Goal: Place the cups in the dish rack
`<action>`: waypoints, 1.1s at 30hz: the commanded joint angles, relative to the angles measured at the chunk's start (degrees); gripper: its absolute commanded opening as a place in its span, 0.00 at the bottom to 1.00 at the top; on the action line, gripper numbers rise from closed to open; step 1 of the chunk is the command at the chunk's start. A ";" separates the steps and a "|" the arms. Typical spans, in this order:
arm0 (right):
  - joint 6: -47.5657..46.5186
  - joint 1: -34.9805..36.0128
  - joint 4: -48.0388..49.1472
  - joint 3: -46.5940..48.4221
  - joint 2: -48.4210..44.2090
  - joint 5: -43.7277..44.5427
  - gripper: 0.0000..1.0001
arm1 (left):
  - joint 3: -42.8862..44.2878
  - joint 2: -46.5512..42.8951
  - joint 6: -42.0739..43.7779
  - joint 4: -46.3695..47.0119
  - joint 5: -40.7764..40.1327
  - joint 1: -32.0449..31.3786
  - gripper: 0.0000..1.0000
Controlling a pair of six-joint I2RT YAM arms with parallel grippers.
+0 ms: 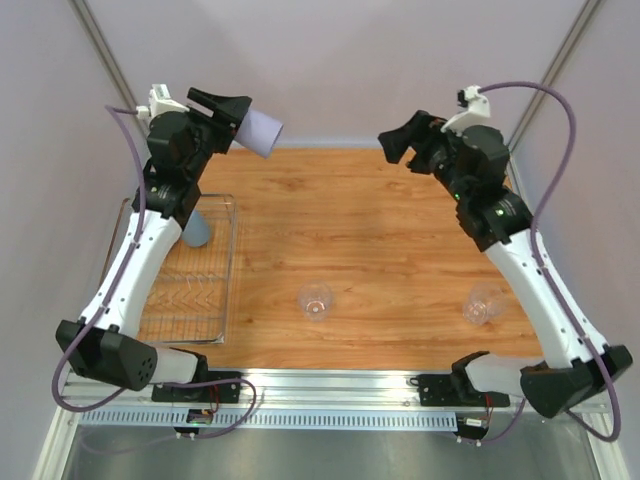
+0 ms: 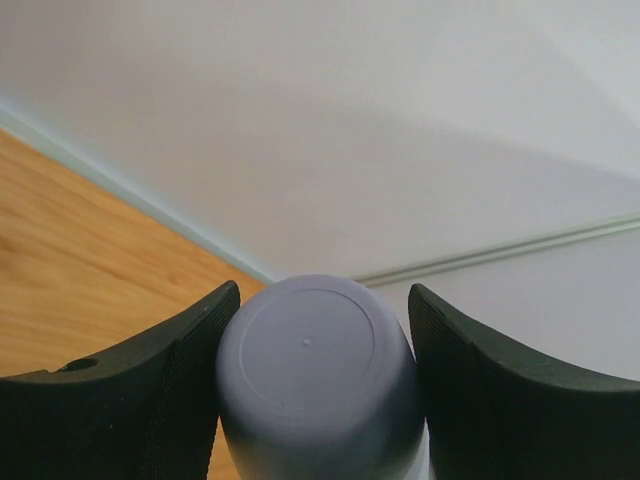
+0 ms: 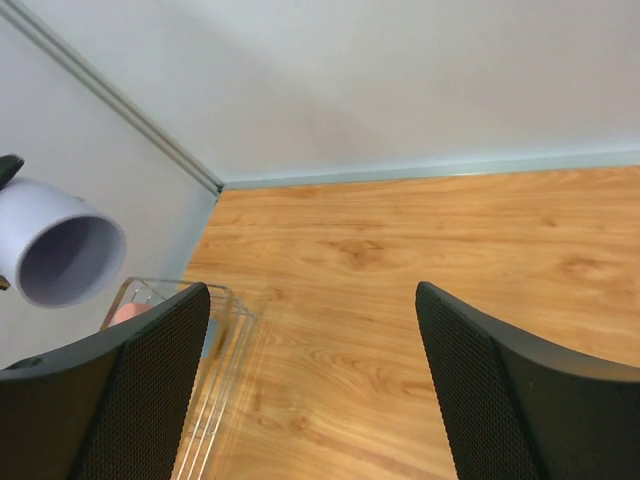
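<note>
My left gripper (image 1: pixel 240 118) is raised over the far left corner, shut on the lavender cup (image 2: pixel 315 370), which lies on its side with its mouth pointing right; the same cup (image 3: pixel 62 255) shows in the right wrist view. The silver wire dish rack (image 1: pixel 228 290) sits on the left of the table. A blue cup (image 1: pixel 197 230) stands upside down in it, and a pink cup (image 3: pixel 128 312) peeks out behind the left finger in the right wrist view. Two clear cups (image 1: pixel 316 301) (image 1: pixel 483 305) stand on the wood near the front. My right gripper (image 1: pixel 398 150) hovers open and empty at the far right.
The wooden table (image 1: pixel 360 230) is walled in by pale panels at the back and sides. A metal rail (image 1: pixel 330 385) with both arm bases runs along the near edge.
</note>
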 commanded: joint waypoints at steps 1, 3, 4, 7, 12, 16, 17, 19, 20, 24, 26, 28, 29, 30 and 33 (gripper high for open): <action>0.64 -3.38 -13.52 -2.54 -5.92 2.74 0.86 | 2.14 -6.52 27.62 -4.72 -7.60 0.49 0.31; 0.38 -4.36 -14.34 -6.74 -8.13 4.48 0.86 | -4.16 -9.25 36.64 -6.32 -11.57 0.49 0.31; 0.20 -4.88 -14.08 -8.50 -9.01 5.28 0.86 | -7.16 -12.31 39.98 -5.89 -17.25 0.57 0.31; -0.06 -4.80 -11.71 -13.70 -12.26 7.04 0.86 | -19.47 -17.76 53.17 2.95 -25.97 0.57 0.31; -1.38 -4.80 -10.73 -15.64 -12.45 8.97 0.86 | -27.75 -20.78 64.53 6.78 -27.32 1.10 0.31; -2.08 -4.97 -9.77 -16.96 -12.00 9.51 0.86 | -29.95 -20.08 66.21 8.00 -26.27 2.50 0.31; -2.17 -4.98 -9.59 -17.48 -11.92 9.59 0.86 | -30.39 -19.72 66.12 8.53 -25.40 2.86 0.31; -2.35 -4.98 -9.24 -17.84 -11.57 9.85 0.87 | -31.45 -18.33 66.38 10.19 -25.39 3.21 0.31; -2.52 -5.06 -9.24 -18.10 -11.39 10.12 0.86 | -31.71 -17.71 66.64 10.73 -25.56 3.30 0.31; -3.58 -5.85 -9.50 -18.54 -11.13 10.30 0.87 | -33.64 -15.16 65.68 13.54 -24.78 4.70 0.31; -3.75 -6.20 -10.03 -18.28 -11.04 10.30 0.87 | -34.35 -13.75 63.75 15.38 -23.46 5.84 0.31; -4.28 -6.38 -10.99 -18.01 -11.21 10.47 0.87 | -35.58 -12.26 62.00 17.48 -23.02 6.81 0.31; -4.54 -6.47 -11.00 -18.01 -11.56 10.56 0.87 | -36.02 -11.73 60.60 18.19 -23.02 7.34 0.31; -4.98 -6.56 -11.26 -18.19 -11.74 10.73 0.87 | -36.80 -11.29 59.97 18.98 -23.10 8.04 0.31; -5.42 -6.73 -12.22 -17.84 -11.83 10.91 0.87 | -37.51 -9.44 58.30 21.54 -21.80 9.01 0.31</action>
